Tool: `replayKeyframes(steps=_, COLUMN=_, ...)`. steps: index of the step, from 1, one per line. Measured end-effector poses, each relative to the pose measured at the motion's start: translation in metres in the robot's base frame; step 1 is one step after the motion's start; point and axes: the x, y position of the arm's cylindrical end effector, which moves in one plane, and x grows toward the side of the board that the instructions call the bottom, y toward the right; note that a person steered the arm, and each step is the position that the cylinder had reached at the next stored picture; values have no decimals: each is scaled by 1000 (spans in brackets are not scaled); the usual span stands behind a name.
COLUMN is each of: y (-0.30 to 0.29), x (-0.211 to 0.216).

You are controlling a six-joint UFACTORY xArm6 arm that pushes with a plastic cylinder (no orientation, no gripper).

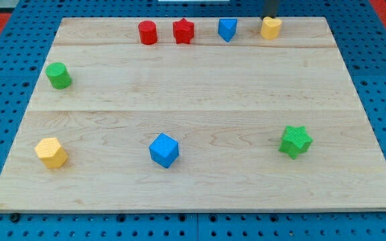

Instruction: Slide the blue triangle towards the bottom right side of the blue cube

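The blue triangle (227, 29) sits near the view's top edge of the wooden board (193, 87), a little right of centre. The blue cube (164, 150) stands low on the board, left of centre, far below the triangle. My tip (270, 18) shows at the view's top, just above and touching or nearly touching the yellow block (270, 28). The tip is to the right of the blue triangle, about one block's width away from it.
A red cylinder (147, 32) and a red star (183, 31) lie left of the blue triangle. A green cylinder (59, 75) is at the left, a yellow hexagon block (51, 152) at the bottom left, a green star (295, 141) at the lower right.
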Motion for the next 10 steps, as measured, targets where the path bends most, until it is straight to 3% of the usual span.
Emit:
replayKeyframes(steps=1, y=-43, x=2)
replayKeyframes(steps=3, y=-54, x=31)
replayKeyframes(steps=5, y=-75, x=34)
replayKeyframes(steps=7, y=-142, x=97)
replayKeyframes(steps=8, y=-121, x=111)
replayKeyframes(steps=10, y=-112, x=88)
